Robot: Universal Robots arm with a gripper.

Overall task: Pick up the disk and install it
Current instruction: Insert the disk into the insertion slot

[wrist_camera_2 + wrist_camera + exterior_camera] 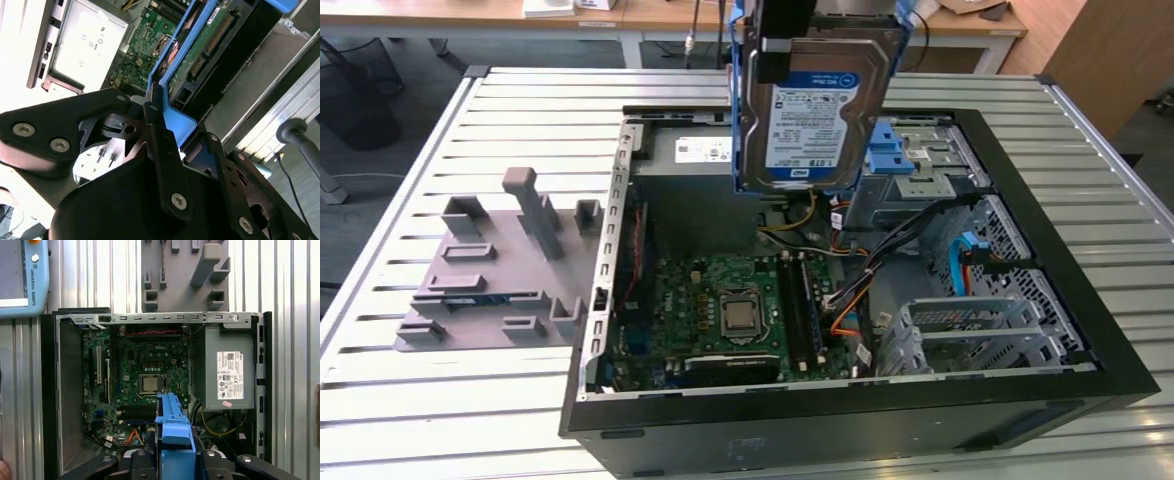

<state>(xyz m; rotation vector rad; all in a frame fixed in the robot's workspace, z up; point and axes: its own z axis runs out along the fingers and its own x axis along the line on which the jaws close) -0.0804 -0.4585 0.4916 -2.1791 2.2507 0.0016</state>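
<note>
Arm's pincer (pixel 167 117) is pinching the flat silver hard disk (pixel 807 110) by its blue plastic frame, holding it upright at the upper centre of the exterior view, above the open black computer case (pixel 1067 300). The disk's white-and-blue label is facing the camera. A grey power supply box (pixel 687 160) with a white sticker is sitting just left of the disk, with the green motherboard (pixel 734 300) lying below. A grey moulded fixture (pixel 494 270) is resting on the slatted metal counter (pixel 494 110) at the exterior view's left.
</note>
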